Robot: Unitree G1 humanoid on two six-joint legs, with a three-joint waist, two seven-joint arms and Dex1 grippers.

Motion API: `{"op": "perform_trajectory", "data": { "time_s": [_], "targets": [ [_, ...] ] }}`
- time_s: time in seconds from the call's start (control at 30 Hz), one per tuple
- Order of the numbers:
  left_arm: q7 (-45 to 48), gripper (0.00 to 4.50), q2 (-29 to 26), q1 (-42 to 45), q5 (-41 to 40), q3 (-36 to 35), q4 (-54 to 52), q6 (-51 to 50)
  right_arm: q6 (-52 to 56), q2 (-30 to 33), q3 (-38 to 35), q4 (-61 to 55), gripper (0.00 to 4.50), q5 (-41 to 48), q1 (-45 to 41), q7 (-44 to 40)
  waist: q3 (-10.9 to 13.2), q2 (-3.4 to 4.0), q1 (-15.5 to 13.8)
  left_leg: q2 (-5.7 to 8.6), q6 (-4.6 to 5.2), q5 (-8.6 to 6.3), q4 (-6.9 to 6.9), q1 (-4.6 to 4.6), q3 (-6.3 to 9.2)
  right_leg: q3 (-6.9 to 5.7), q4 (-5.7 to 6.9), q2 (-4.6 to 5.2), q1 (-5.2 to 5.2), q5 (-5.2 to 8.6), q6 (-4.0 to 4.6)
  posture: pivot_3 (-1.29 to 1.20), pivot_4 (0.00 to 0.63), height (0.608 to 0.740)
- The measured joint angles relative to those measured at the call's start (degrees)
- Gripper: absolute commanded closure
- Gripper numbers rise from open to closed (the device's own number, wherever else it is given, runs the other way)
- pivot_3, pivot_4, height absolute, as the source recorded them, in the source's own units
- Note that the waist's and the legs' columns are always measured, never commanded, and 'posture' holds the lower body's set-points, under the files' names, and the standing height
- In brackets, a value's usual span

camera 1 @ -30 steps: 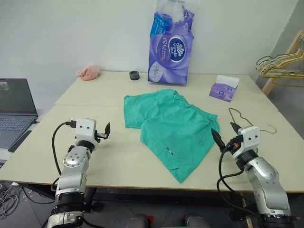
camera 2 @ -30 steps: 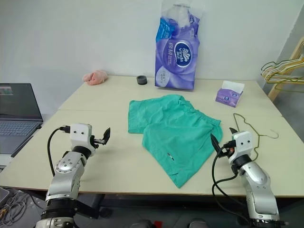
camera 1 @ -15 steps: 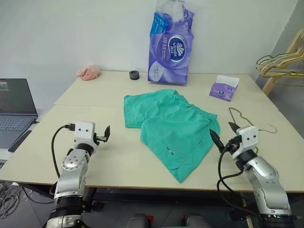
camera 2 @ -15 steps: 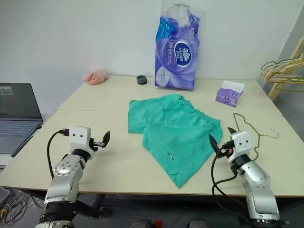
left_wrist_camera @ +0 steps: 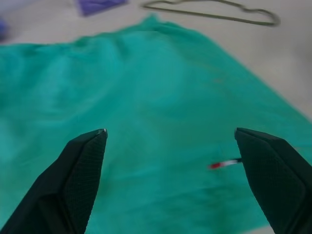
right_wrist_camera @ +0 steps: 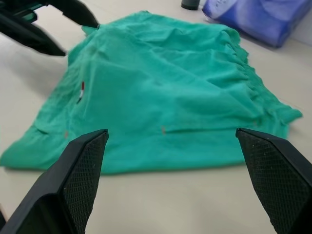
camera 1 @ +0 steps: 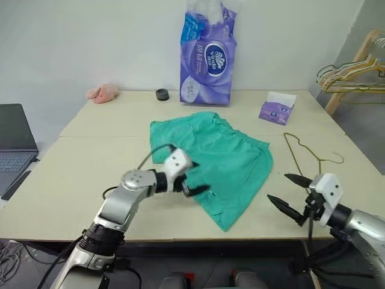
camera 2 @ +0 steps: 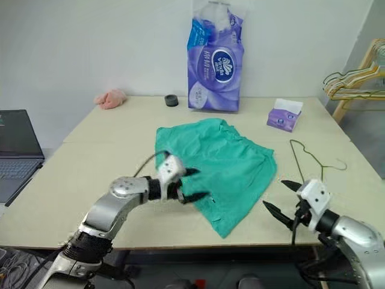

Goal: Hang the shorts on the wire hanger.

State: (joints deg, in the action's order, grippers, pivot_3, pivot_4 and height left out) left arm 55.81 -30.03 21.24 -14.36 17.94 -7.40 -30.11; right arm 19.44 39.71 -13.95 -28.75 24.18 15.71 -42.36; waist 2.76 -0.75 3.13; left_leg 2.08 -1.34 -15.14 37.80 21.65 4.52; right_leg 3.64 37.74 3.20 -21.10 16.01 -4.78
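So the table (camera 1: 90,174) is a pale beige top with a seam running across it, like two desks pushed together. Lying flat in the middle are the teal-green shorts (camera 1: 231,162), a bit rumpled. Just to their right, apart from the fabric, is the wire hanger (camera 1: 304,153), flat on the surface. Along the far edge there's a pink cloth lump (camera 1: 102,92), a small dark round thing (camera 1: 162,94), a tall purple pack of tissue rolls (camera 1: 207,57) standing up, and a small purple tissue box (camera 1: 276,109).
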Motion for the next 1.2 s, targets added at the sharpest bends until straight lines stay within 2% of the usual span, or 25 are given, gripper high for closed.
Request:
{"op": "perform_trajectory", "data": {
  "time_s": [0.1,0.2,0.37,0.6,0.7,1.13,1.2],
  "targets": [
    [6.00,0.09,-0.21,2.84,-1.49,5.18,-0.18,-5.40,-0.31,0.61,-1.30,0.21,0.02,-0.50,2.20,-0.53,0.21,0.02,0.36,-0.07,0.02,-0.01,0.01,0.02,-0.06,-0.02,0.00,-0.06,-0.01,0.03,0.00,-0.16,0.040,0.740],
    [8.43,0.09,-0.39,5.88,-0.43,8.58,1.20,-6.18,-1.12,0.83,-1.39,0.01,0.02,-1.46,4.44,-1.41,0.37,0.05,0.57,-0.08,0.02,-0.01,0.02,0.02,-0.10,0.00,-0.02,-0.06,-0.01,0.05,-0.02,-0.18,0.043,0.740],
    [7.15,0.09,2.14,8.17,3.54,11.99,6.24,-5.99,-4.14,2.59,-0.19,-2.60,0.02,-5.43,8.61,-2.94,0.55,0.02,0.93,-0.10,0.03,-0.03,0.03,0.02,-0.08,0.04,-0.06,-0.05,-0.01,0.06,-0.05,-0.19,0.046,0.740],
    [7.05,0.09,3.44,7.88,4.78,14.30,6.75,-7.21,-5.47,2.37,2.32,-4.52,0.02,-7.37,8.27,-3.55,0.98,-0.09,1.76,-0.54,0.01,-0.04,0.02,0.03,-0.11,0.04,-0.06,-0.09,-0.02,0.06,-0.05,-0.19,0.051,0.740],
    [7.29,0.63,3.31,7.89,5.66,14.45,7.05,-6.88,-6.42,2.11,2.74,-3.67,0.00,-7.75,6.18,-3.50,1.03,-0.16,1.77,-0.55,0.01,-0.04,0.03,0.01,-0.11,0.02,-0.07,-0.10,0.00,0.06,-0.05,-0.19,0.054,0.740],
    [10.43,4.38,-1.43,6.97,5.80,11.97,9.07,-3.41,-10.96,1.84,4.15,1.06,0.00,-9.60,3.31,-3.87,1.24,-0.11,1.87,-0.66,0.01,-0.06,0.01,-0.02,-0.14,0.03,-0.07,-0.16,-0.01,0.07,-0.03,-0.17,0.059,0.740],
    [11.91,4.45,-3.01,6.17,4.95,10.99,9.04,-3.34,-12.75,1.95,5.06,2.84,0.00,-11.57,1.18,-3.75,1.28,-0.09,1.98,-0.69,0.02,-0.06,0.00,-0.03,-0.15,0.03,-0.07,-0.19,-0.02,0.07,-0.01,-0.17,0.059,0.740]
  ]
}}
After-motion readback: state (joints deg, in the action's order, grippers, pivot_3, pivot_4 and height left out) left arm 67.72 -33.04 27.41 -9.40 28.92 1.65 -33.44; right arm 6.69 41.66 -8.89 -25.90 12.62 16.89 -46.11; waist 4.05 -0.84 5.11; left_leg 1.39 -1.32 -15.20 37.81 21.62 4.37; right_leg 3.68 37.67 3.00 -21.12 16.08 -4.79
